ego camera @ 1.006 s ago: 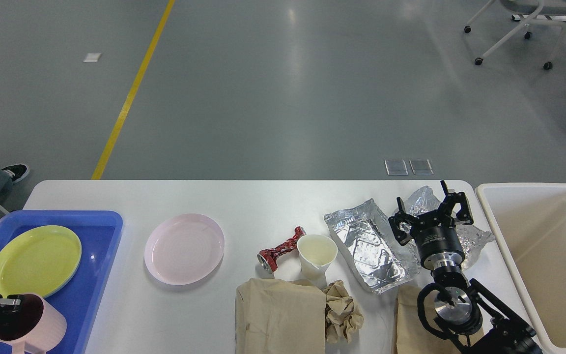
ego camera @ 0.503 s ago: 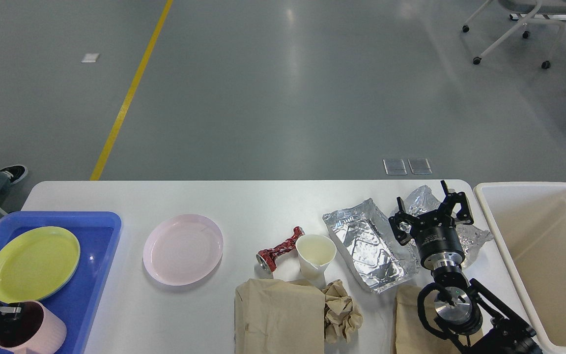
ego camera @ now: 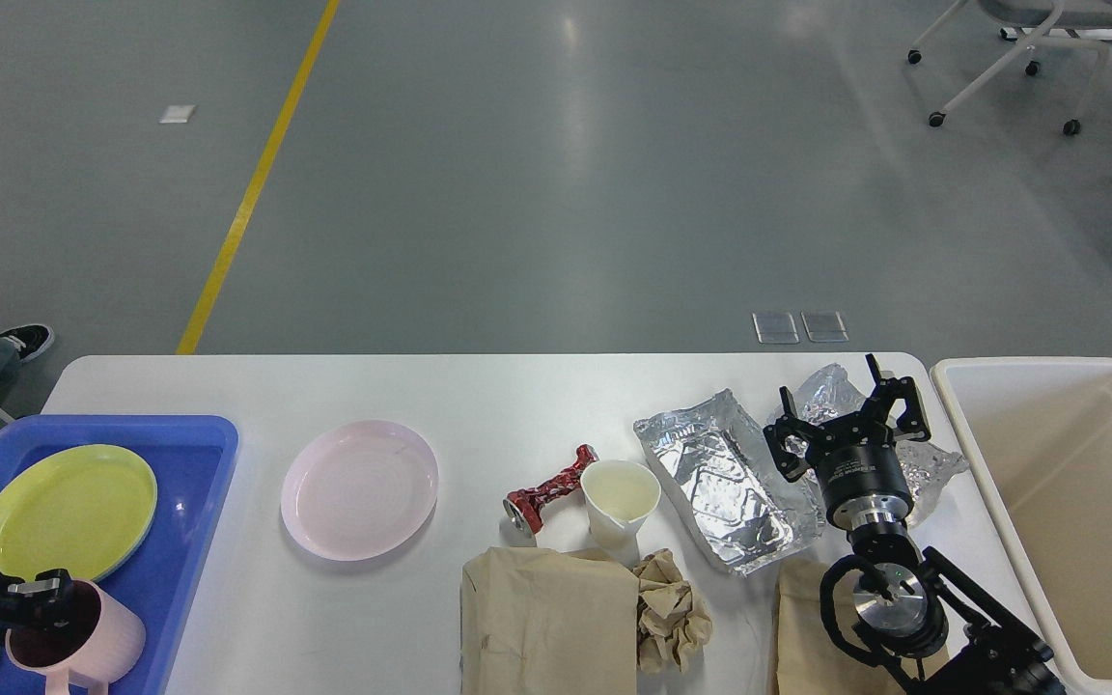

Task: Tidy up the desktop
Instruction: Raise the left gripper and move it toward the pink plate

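Desktop (ego camera: pixel 479 386): one white tabletop with rounded corners, spanning the lower half of the head view; all places below are given relative to it.

Near edge, left: one left gripper (ego camera: pixel 40 600), its jaws pinching the rim of one pink mug (ego camera: pixel 83 637), which sits over the near corner of one blue tray (ego camera: pixel 208 502) at the desktop's left end.

Near edge, middle: two brown paper bags, one large (ego camera: pixel 546 618) and one partly hidden under the right arm (ego camera: pixel 802 627); one crumpled brown paper ball (ego camera: pixel 672 623) touching the large bag's right side.

Middle band: one yellow-green plate (ego camera: pixel 64 512) inside the tray; one pink plate (ego camera: pixel 358 487) lying directly on the desktop, well apart from the tray; one crushed red can (ego camera: pixel 546 487) on its side; one white paper cup (ego camera: pixel 619 502) upright, just beside the can; one flattened foil tray (ego camera: pixel 725 478) right of the cup.

Far right: one right gripper (ego camera: pixel 846 415), jaws spread, above one crumpled foil sheet (ego camera: pixel 923 463) and holding nothing.

Off the right end: one beige bin (ego camera: pixel 1000 483).

Beyond the far edge: grey floor, one yellow floor line (ego camera: pixel 257 183), one wheeled chair base (ego camera: pixel 1010 58).
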You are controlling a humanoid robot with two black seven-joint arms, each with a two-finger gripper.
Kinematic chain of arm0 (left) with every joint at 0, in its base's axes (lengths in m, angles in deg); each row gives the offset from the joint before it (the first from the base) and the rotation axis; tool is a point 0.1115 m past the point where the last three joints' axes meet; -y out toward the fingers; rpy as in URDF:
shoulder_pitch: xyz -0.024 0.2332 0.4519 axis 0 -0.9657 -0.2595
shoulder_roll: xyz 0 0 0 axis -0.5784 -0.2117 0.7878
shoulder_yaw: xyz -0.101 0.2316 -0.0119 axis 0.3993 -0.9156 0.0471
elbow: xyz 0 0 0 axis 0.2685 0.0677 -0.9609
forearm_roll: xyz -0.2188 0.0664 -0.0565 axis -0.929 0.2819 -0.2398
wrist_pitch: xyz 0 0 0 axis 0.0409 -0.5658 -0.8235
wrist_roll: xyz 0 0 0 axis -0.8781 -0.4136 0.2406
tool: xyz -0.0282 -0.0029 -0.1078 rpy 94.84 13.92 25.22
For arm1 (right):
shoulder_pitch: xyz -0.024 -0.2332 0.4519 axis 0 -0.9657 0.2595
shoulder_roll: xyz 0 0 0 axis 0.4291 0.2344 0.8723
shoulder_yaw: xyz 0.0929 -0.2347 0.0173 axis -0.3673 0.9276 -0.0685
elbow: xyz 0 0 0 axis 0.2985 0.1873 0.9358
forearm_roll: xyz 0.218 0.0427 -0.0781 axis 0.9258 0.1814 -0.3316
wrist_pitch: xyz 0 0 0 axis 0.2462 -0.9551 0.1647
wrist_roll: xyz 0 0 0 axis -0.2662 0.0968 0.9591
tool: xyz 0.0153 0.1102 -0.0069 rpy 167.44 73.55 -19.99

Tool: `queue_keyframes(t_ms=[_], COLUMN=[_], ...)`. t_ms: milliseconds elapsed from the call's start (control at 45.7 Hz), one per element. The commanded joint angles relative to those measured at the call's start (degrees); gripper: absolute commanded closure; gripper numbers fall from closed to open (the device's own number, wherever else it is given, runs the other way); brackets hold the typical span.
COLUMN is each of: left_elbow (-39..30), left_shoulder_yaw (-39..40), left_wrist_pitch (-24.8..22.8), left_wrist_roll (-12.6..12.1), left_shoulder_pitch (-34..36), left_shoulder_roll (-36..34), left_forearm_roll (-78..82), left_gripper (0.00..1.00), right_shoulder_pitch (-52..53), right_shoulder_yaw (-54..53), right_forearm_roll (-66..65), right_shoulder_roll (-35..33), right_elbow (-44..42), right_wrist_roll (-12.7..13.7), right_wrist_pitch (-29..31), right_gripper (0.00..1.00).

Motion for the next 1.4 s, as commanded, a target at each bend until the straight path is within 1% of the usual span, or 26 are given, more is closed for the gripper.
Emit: queue_keyframes(t_ms=[0, 88, 197, 328, 394, 459, 525, 591, 678, 744, 831, 897, 985, 1094, 1247, 1378], left_elbow=[-3.02, -5.48, -6.8, -8.91, -10.14, -13.21, -16.46, -19.62, -23.93, -26.22, -28.07, -28.86, -29.92, -32.64, -37.38, -37.92], left_shoulder_yaw=[-1.96, -7.22, -15.48, -23.05, -25.69, -28.15, -30.7, -33.42, -38.25, -40.63, -42.21, -42.57, -41.34, -38.97, -37.74, -37.03], left_wrist_pitch=[-1.29, -3.66, -6.56, -10.34, -11.14, -11.57, -11.66, -11.75, -11.75, -12.19, -13.59, -15.7, -19.39, -21.68, -22.3, -22.21], left_wrist_roll=[-0.46, -0.46, -0.11, -0.02, -0.11, -0.63, -0.64, -0.55, -0.72, -0.72, -0.81, -1.07, -2.04, -2.39, -2.31, -2.22], left_shoulder_pitch=[2.09, 6.57, 13.95, 23.44, 28.45, 33.2, 38.12, 44.44, 54.11, 59.39, 64.93, 69.32, 74.95, 79.87, 86.82, 87.71], left_shoulder_roll=[-1.61, -2.41, -1.36, 0.84, 1.8, 3.73, 6.89, 10.76, 17.08, 23.06, 30.44, 34.14, 35.91, 38.45, 42.94, 43.47], left_forearm_roll=[-0.4, -0.4, -0.49, -1.01, -1.98, -3.03, -4.35, -6.98, -13.48, -18.92, -26.84, -31.06, -34.4, -37.66, -41.7, -44.08], left_gripper=[0.05, 0.04, 0.04, 0.04, 0.04, 0.04, 0.04, 0.04, 0.04, 0.04, 0.04, 0.04, 0.04, 0.04, 0.04, 0.04], right_shoulder_pitch=[0.0, 0.0, 0.0, 0.0, 0.0, 0.0, 0.0, 0.0, 0.0, 0.0, 0.0, 0.0, 0.0, 0.0, 0.0, 0.0], right_shoulder_yaw=[0.0, 0.0, 0.0, 0.0, 0.0, 0.0, 0.0, 0.0, 0.0, 0.0, 0.0, 0.0, 0.0, 0.0, 0.0, 0.0], right_forearm_roll=[0.0, 0.0, 0.0, 0.0, 0.0, 0.0, 0.0, 0.0, 0.0, 0.0, 0.0, 0.0, 0.0, 0.0, 0.0, 0.0], right_shoulder_roll=[0.0, 0.0, 0.0, 0.0, 0.0, 0.0, 0.0, 0.0, 0.0, 0.0, 0.0, 0.0, 0.0, 0.0, 0.0, -0.09], right_elbow=[-0.01, 0.08, -0.01, -0.01, -0.01, -0.01, -0.01, -0.01, -0.01, -0.01, -0.01, -0.01, -0.01, -0.01, -0.01, -0.01], right_wrist_roll=[-0.01, -0.01, -0.01, -0.01, -0.01, -0.01, -0.01, -0.01, -0.01, -0.01, -0.01, -0.01, -0.01, -0.01, -0.01, -0.01], right_wrist_pitch=[0.03, 0.03, 0.03, -0.06, -0.05, -0.06, 0.03, 0.03, -0.05, -0.06, 0.03, 0.03, -0.05, -0.05, 0.03, 0.03], right_gripper=[0.0, 0.0, 0.0, 0.0, 0.0, 0.0, 0.0, 0.0, 0.0, 0.0, 0.0, 0.0, 0.0, 0.0, 0.0, 0.0])
